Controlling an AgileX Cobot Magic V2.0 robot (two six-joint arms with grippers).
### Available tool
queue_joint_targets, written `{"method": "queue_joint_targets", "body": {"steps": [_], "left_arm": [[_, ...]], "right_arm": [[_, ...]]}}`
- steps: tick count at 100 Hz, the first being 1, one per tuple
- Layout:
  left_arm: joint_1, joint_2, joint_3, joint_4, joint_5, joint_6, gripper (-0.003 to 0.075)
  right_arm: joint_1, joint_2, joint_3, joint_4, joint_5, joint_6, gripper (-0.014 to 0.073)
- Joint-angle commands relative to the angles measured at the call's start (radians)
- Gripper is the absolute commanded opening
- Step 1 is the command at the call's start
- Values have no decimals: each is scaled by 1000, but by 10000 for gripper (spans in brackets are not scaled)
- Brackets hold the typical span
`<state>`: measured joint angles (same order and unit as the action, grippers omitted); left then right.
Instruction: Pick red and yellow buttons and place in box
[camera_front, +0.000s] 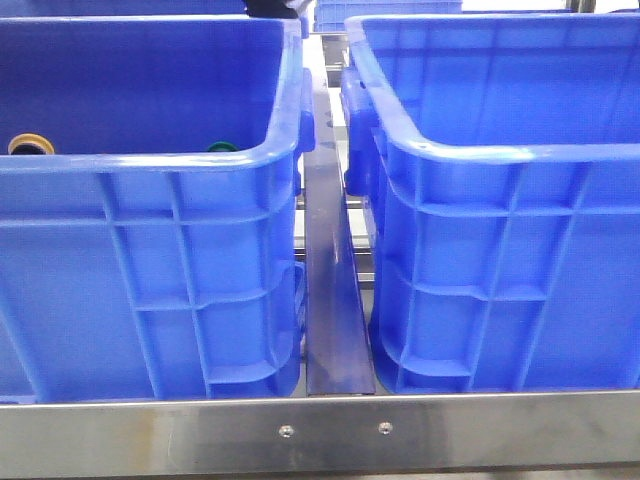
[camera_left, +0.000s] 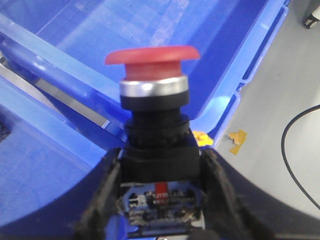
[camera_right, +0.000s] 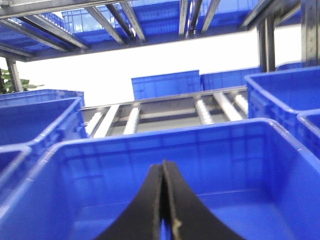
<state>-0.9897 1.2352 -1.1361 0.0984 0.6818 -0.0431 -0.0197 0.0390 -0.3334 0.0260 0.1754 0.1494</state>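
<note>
Although the front view takes in both big blue crates side by side, it shows only a bit of one arm, so the wrist cameras carry most of the story. From the front, the left crate (camera_front: 180, 290) and the right crate (camera_front: 500, 270) stand apart with a dark strip (camera_front: 335, 300) running between them, behind a steel rail (camera_front: 320, 432) along the near edge of the worktop. Peeking over the left crate's front rim are a yellow-capped button (camera_front: 27, 145) at the far left and a green-capped one (camera_front: 221, 147) nearer the corner; only their tops show.

The left wrist view gives what the front cannot: the left claw (camera_left: 159, 200) is clenched on the dark body of the red button (camera_left: 152, 56), one finger (camera_left: 102, 200) pressed on each side, the red mushroom cap upright and clear of the fingers, a silver collar just beneath it. Behind it lies a blue crate (camera_left: 165, 30), with grey floor, scraps of yellow tape (camera_left: 237, 139) and a black cable (camera_left: 295, 155) off to one side.

The right wrist view shows the right claw (camera_right: 164, 210) with its two dark fingers pressed together, holding nothing, poised over the open blue box (camera_right: 175, 150). More blue crates and a roller conveyor (camera_right: 210, 110) sit beyond.
</note>
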Motion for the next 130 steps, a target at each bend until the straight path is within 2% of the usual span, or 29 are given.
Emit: {"method": "queue_joint_targets", "body": {"steps": [1,10,24,47,56,73,78,83,91,101,130], "left_arm": [[-8,-31,-26,3,-66,-3,-20],[-8,-31,-26,3,-66,-3,-20],[-8,-31,-26,3,-66,-3,-20],[-8,-31,-26,3,-64,-3,-20],[-8,-31,-26,3,-64,-3,-20],[-8,-31,-26,3,-64,-3,-20],[-8,-31,-26,3,-64,-3,-20],[-8,-31,-26,3,-64,-3,-20],[-8,-31,-26,3,-61,-3,-20],[-8,-31,-26,3,-57,-3,-20],[-8,-31,-26,3,-57,-3,-20]], "right_arm": [[2,98,-184,45,147,9,-69],[2,204,-337,76,336,9,-69],[2,341,-506,154,534,9,-69],[2,438,-548,196,613,7,-39],[2,456,-548,217,632,4,85],[2,467,-548,321,634,4,453],[2,472,-548,354,631,4,526],[2,477,-548,401,627,4,563],[2,499,-548,472,627,-3,557],[2,549,-548,581,633,-75,557],[3,779,-548,1066,720,-486,557]]}}
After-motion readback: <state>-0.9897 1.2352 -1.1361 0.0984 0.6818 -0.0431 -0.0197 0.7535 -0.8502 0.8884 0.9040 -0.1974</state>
